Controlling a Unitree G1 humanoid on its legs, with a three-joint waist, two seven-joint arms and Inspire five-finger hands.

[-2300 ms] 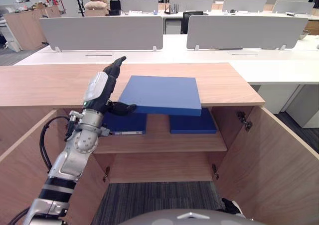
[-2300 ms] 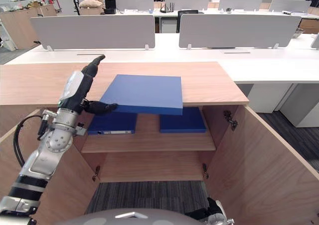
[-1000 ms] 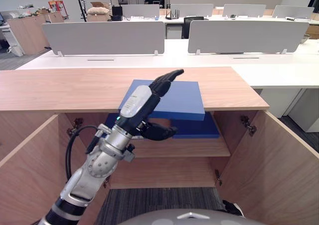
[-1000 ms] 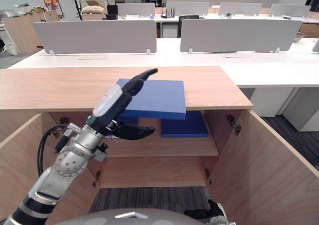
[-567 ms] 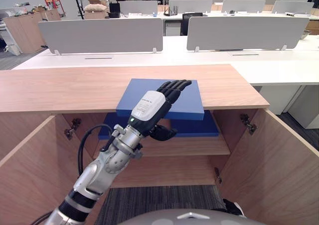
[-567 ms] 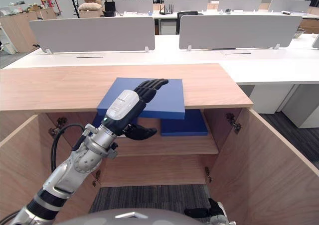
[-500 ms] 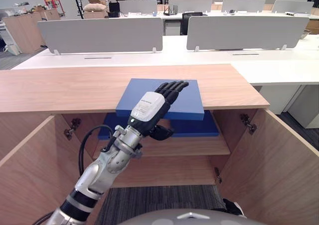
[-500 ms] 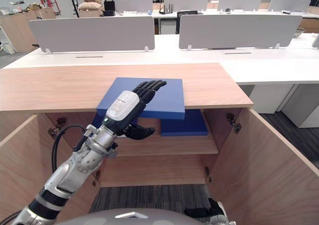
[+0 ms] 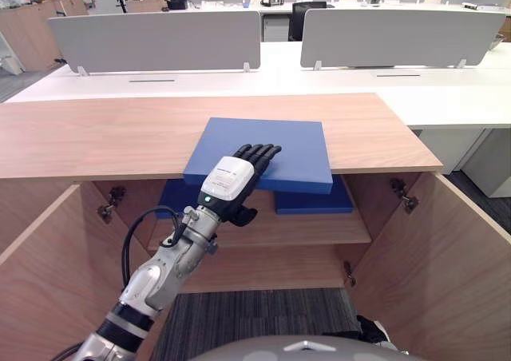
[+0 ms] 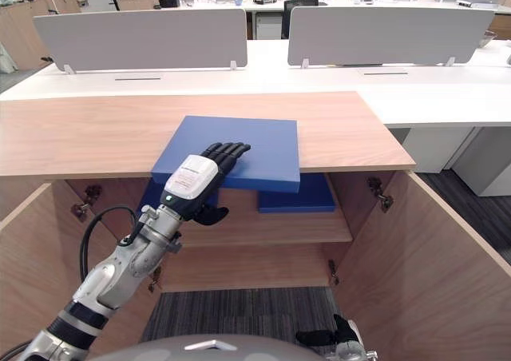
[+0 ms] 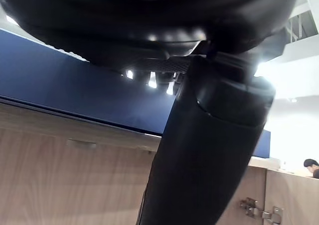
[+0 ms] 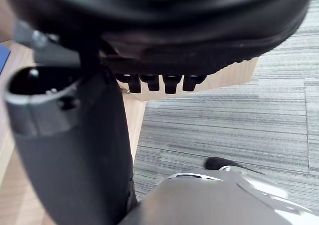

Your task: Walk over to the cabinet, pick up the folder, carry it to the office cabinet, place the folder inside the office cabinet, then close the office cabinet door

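Carpet (image 9: 255,313), grey and striped, covers the floor nearest the robot. The right robot hand (image 10: 321,338) hangs low over it with its fingers loose and nothing in them.

Both doors of the wooden cabinet (image 9: 263,269) stand open, the left door (image 9: 40,249) and the right door (image 9: 451,257) angled out on either side. Between them the left robot hand (image 9: 226,181) reaches up to the front edge of the cabinet top (image 9: 96,133). Its fingers (image 9: 259,152) lie straight and flat on the blue folder (image 9: 291,149). The thumb (image 9: 242,216) sits below the folder's front edge and apart from it, so the robot hand rests on the folder without gripping it.

The blue folder lies flat at about the middle of the cabinet top's front edge, and its near side juts out past that edge.

Under it, the shelf (image 9: 319,232) inside the cabinet carries two more dark blue folders lying flat. The left shelf folder (image 9: 170,203) and the right shelf folder (image 9: 315,203) are both partly hidden by the overhang above.

Beyond the cabinet top's far edge stand white desks (image 9: 447,97) with grey divider screens (image 9: 152,41).
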